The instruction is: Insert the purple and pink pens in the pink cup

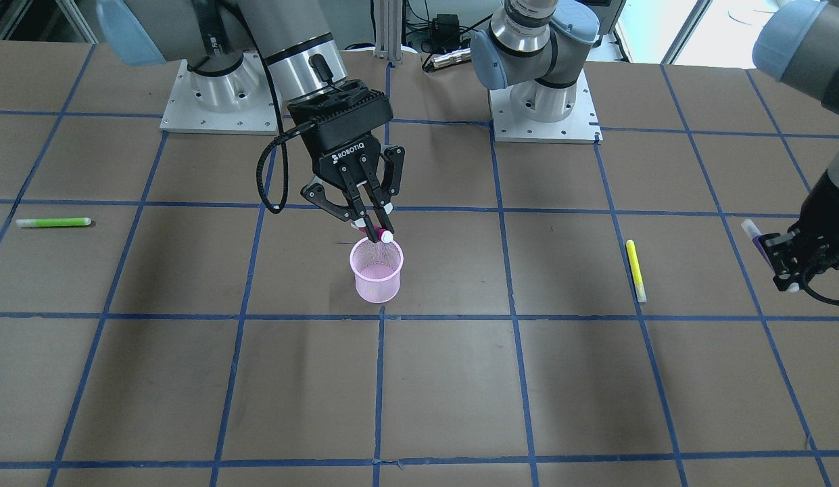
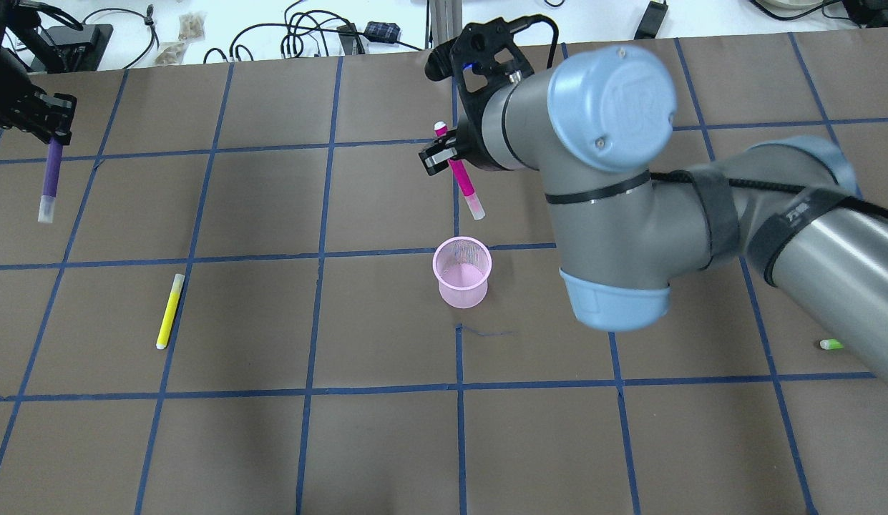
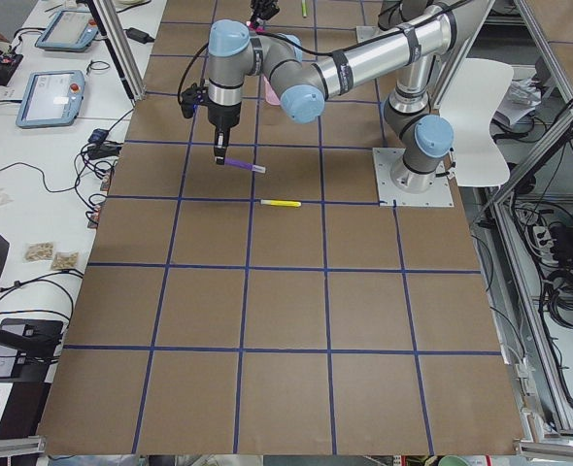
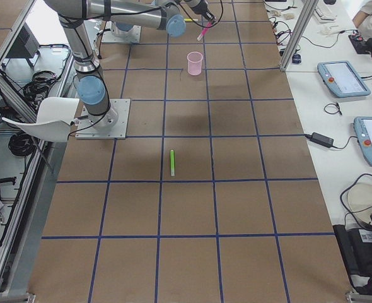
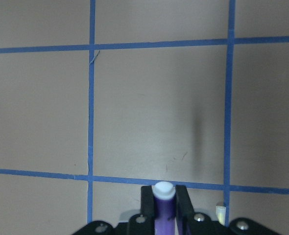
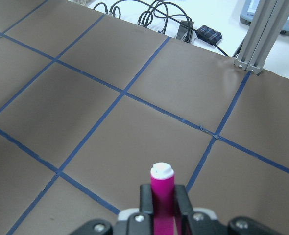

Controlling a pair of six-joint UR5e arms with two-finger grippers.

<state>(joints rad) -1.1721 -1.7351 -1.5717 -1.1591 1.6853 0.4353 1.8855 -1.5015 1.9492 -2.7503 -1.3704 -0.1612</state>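
The pink mesh cup (image 1: 376, 274) stands upright near the table's middle and also shows in the overhead view (image 2: 463, 275). My right gripper (image 1: 373, 226) is shut on the pink pen (image 2: 461, 175). It holds the pen tilted, white end down, high above the cup's rim on the robot's side. The right wrist view shows the pink pen (image 6: 162, 188) between the fingers. My left gripper (image 2: 52, 132) is shut on the purple pen (image 2: 50, 175) and holds it in the air far out at my left table end, well away from the cup. The left wrist view shows the purple pen (image 5: 163, 208).
A yellow pen (image 2: 169, 311) lies on the table between the left gripper and the cup. A green pen (image 1: 53, 222) lies far out on my right side. Blue tape lines grid the brown table. Both arm bases (image 1: 544, 108) stand at the robot's edge.
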